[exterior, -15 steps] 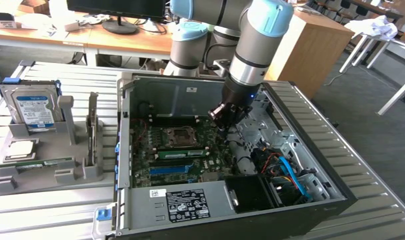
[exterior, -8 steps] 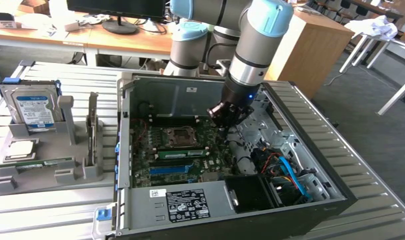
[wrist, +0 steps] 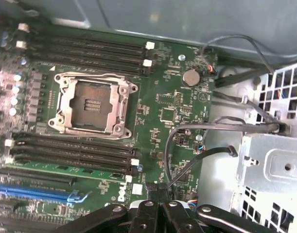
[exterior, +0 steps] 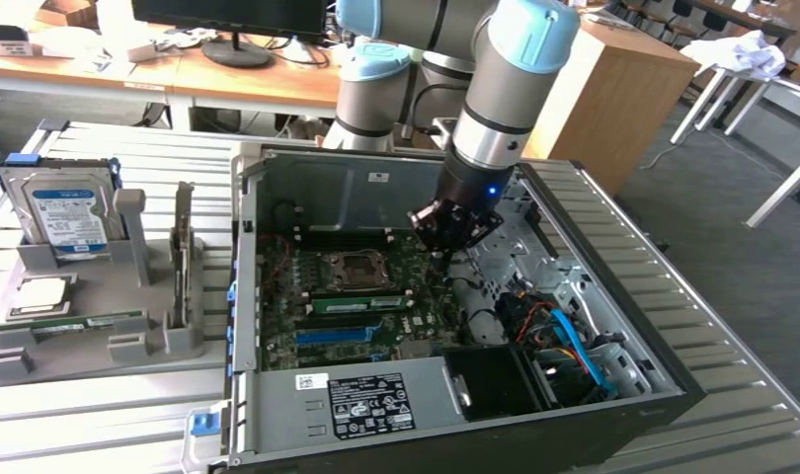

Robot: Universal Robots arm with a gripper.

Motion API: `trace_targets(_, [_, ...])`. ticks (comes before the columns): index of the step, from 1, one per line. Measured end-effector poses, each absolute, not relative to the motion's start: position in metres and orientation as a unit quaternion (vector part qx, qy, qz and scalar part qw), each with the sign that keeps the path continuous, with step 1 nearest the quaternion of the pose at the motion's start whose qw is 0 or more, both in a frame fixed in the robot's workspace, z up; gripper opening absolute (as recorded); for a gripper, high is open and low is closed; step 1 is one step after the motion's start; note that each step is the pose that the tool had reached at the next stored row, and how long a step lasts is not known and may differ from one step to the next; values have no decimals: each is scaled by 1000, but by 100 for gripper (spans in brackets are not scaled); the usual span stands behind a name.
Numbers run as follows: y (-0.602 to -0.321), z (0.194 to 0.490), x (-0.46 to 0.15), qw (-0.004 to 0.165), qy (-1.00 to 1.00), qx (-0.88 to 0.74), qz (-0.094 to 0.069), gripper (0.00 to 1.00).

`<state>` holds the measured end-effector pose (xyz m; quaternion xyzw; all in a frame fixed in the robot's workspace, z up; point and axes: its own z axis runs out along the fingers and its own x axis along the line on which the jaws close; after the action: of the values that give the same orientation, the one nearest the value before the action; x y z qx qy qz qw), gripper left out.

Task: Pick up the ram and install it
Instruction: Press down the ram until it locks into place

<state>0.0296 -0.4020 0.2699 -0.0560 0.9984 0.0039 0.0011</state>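
Pincer (wrist: 160, 213) fingers pressed together, holding nothing, just above the motherboard (wrist: 167, 97).

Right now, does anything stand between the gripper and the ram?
Yes. The case wall does: the gripper hangs inside it, while the ram lies outside in the holder on the exterior view's left.

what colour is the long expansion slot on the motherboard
Blue; the long plastic expansion slot shows best in the wrist view, against the green motherboard.

Open memory slots (wrist: 75, 150) lie clear beside the socket (wrist: 92, 104); loose cables (wrist: 187, 155) crowd the drive cage (wrist: 272, 165) side.
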Motion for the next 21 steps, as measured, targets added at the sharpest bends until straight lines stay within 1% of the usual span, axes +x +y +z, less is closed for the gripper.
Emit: trace_targets(21, [-402, 270, 30, 2, 999, 51, 4, 10])
